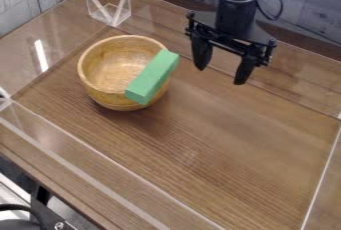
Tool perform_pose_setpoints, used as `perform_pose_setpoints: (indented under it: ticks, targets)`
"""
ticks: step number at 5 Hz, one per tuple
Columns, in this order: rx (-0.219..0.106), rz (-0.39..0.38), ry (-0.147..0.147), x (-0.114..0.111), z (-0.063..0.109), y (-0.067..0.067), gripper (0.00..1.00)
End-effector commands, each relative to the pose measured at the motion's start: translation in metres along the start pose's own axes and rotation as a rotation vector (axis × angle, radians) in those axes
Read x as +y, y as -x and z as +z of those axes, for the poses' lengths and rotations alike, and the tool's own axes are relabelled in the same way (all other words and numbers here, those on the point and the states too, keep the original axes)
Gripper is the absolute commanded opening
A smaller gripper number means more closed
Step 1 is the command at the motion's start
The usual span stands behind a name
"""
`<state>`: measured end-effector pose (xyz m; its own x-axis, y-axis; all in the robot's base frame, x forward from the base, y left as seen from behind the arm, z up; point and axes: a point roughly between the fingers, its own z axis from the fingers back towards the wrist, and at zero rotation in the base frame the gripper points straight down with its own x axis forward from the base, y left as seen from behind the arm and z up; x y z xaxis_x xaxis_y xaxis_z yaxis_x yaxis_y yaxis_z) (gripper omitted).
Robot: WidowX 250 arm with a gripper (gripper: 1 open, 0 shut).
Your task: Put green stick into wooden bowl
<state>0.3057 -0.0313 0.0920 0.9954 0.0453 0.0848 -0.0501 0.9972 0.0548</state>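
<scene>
Jaws of the black gripper [225,61] stand spread and empty near the surface's far edge. The bright green rectangular stick [154,76] lies across the right side of the round light-tan wooden bowl [104,72], both ends on its rim; the task is not done yet.

The arm is black all over, with a round, column-like wrist section coming down from the top edge of the view. A dark cable loops out beside this column on the right. Below the column sits a wider, flat crosspiece, also black, with boxy ends. From it hangs the gripper [222,67], two slim black fingers [204,52] that taper toward their tips, set wide apart. The surfaces look matte, with small details such as screws or markings too small to tell
</scene>
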Motion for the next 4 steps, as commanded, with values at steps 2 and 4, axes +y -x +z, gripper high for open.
perform_pose_setpoints:
  ticks: [2,4]
  targets:
    - [-0.085,0.0,0.025,0.005,0.034,-0.005,1.0]
    - [-0.076,-0.013,0.035,-0.006,0.028,-0.002,1.0]
